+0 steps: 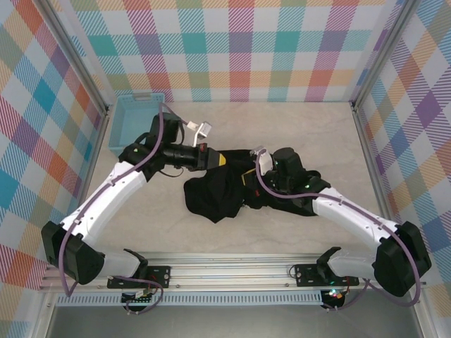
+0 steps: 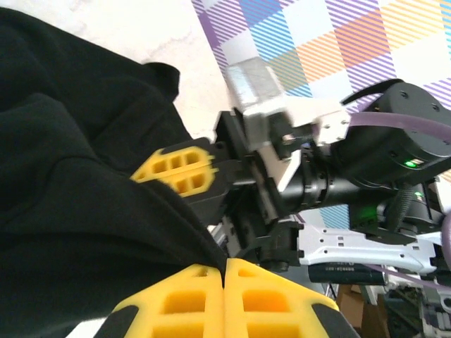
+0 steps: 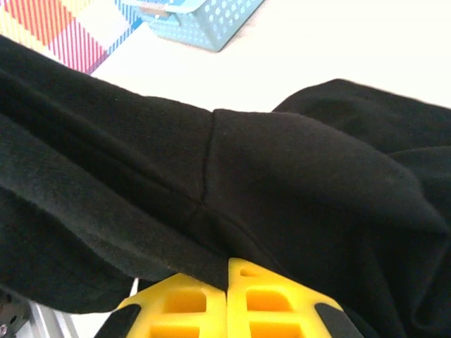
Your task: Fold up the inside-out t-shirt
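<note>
Two pinches: left tool (image 2: 225,266) and right tool (image 3: 227,264) clench the bunched inside-out t-shirt (image 1: 211,196), stretched nine to three o'clock.

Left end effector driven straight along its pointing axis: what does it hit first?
Likely the right end effector, dead ahead just past the t-shirt fold that the left end effector pinches; depth is hard to judge.

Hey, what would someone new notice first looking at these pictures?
Most striking is the black t-shirt, bunched in a heap at the middle of the pale table. The left gripper and right gripper, both yellow-fingered, are each pinched shut on its cloth. Bright plaid walls surround the scene, and a light blue basket sits in the far left corner.
</note>
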You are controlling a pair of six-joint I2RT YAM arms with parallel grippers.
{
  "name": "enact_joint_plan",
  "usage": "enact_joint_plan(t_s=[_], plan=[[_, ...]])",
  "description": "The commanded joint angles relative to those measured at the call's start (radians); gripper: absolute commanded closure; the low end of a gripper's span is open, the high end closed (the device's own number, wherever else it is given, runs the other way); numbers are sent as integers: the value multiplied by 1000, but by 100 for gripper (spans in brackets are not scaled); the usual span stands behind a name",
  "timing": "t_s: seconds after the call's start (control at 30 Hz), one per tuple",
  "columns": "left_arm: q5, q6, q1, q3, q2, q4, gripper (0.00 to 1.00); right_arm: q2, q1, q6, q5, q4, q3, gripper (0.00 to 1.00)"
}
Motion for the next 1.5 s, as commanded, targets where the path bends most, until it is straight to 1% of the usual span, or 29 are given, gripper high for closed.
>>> enact_joint_plan(t_s=[0.0, 0.07, 0.13, 0.27, 0.37, 0.47, 0.63, 0.7, 0.8, 0.87, 0.93, 0.97, 1.03, 1.13, 1.17, 1.23, 1.3, 1.33, 1.37, 1.47], plan=[[43, 89, 23, 23, -39, -47, 100, -40, -22, 8, 118, -121, 32, 100], [36, 146, 23, 27, -24, -94, 100, -59, -26, -4, 147, -145, 38, 100], [31, 169, 23, 20, -13, -103, 100, -67, -26, -18, 181, -170, 51, 100], [114, 169, 17, -3, 11, -37, 100, -43, -25, -63, 177, -227, 93, 83], [117, 146, -4, -2, 26, 5, 100, -42, -26, -85, 107, -209, 89, 69], [112, 131, -42, 26, 57, 16, 100, -42, -25, -81, 65, -205, 94, 59], [65, 111, -82, 74, 93, 30, 100, -30, -53, -54, 149, -285, 135, 54], [51, 111, -98, 76, 104, 35, 100, -30, -88, -18, 186, -321, 147, 53], [45, 115, -137, 57, 125, 55, 100, -41, -169, 47, 233, -372, 156, 50], [23, 125, -177, 47, 149, 63, 100, -55, -218, 74, 267, -394, 154, 49], [4, 123, -226, 40, 185, 89, 98, -67, -241, 92, 319, -407, 156, 48], [-4, 127, -252, 42, 215, 97, 96, -72, -252, 104, 344, -412, 157, 48], [-13, 153, -300, 64, 289, 82, 88, -73, -278, 123, 370, -423, 162, 47], [6, 212, -340, 123, 403, 8, 63, -66, -298, 139, 416, -436, 171, 46], [9, 220, -340, 125, 412, 4, 57, -63, -297, 139, 427, -432, 171, 45], [-18, 232, -322, 107, 387, 18, 47, -45, -297, 140, 416, -413, 170, 45], [-54, 217, -270, 56, 337, 71, 40, -7, -298, 142, 377, -377, 167, 42], [-103, 187, -234, 10, 294, 122, 38, 29, -297, 138, 346, -351, 171, 39], [-195, 141, -183, -44, 258, 175, 36, 76, -292, 137, 319, -328, 184, 37], [-554, 28, -32, -166, 195, 220, 30, 257, -279, 124, 292, -281, 262, 33]])
